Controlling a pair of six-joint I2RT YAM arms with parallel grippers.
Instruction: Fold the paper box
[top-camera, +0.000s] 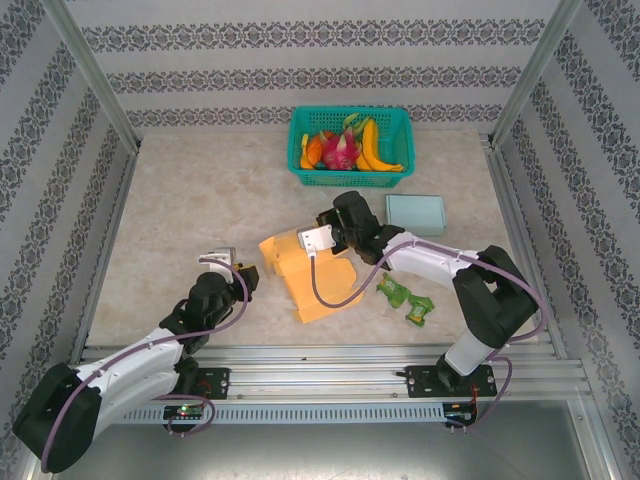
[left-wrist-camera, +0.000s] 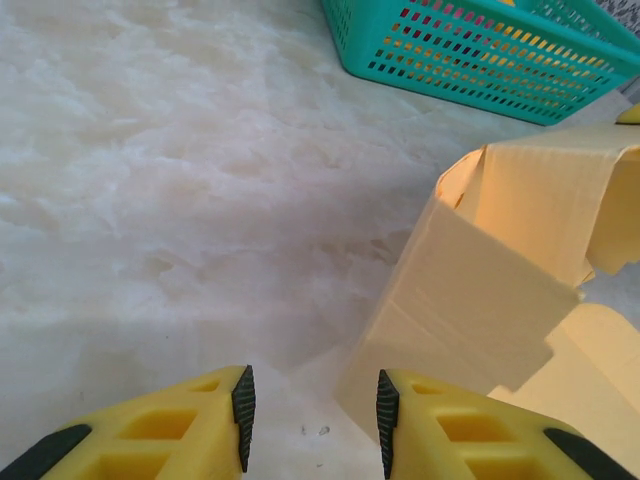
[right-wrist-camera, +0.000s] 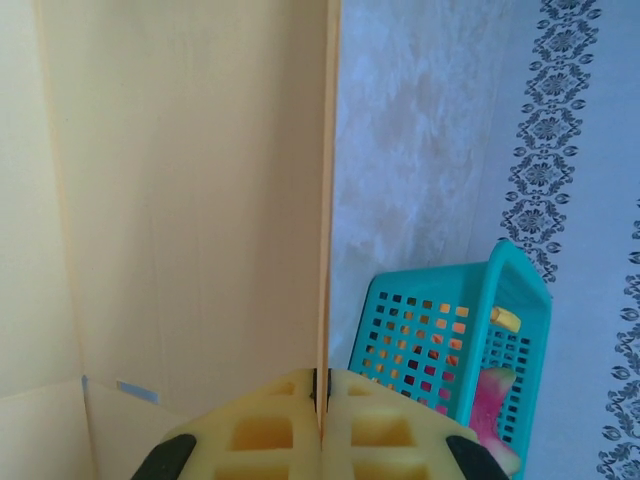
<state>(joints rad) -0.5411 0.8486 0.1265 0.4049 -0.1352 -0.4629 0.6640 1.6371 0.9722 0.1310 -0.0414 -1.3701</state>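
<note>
The yellow-orange paper box (top-camera: 318, 278) lies partly folded at mid-table, some panels upright and a flap flat toward the front. My right gripper (top-camera: 325, 252) reaches in from the right and is shut on the thin edge of one upright panel. In the right wrist view the fingers (right-wrist-camera: 322, 395) pinch that panel of the paper box (right-wrist-camera: 190, 200) edge-on. My left gripper (top-camera: 250, 275) sits low, just left of the box. In the left wrist view it (left-wrist-camera: 312, 410) is open over bare table, with the paper box (left-wrist-camera: 480, 290) close beside its right finger (left-wrist-camera: 440, 420).
A teal basket (top-camera: 397, 125) holding fruit stands at the back centre, also seen as the basket (left-wrist-camera: 480, 50) and the basket (right-wrist-camera: 440, 340). A pale teal flat box (top-camera: 416, 213) lies right of the right wrist. A green packet (top-camera: 405, 298) lies at the front right. Metal rails border the table.
</note>
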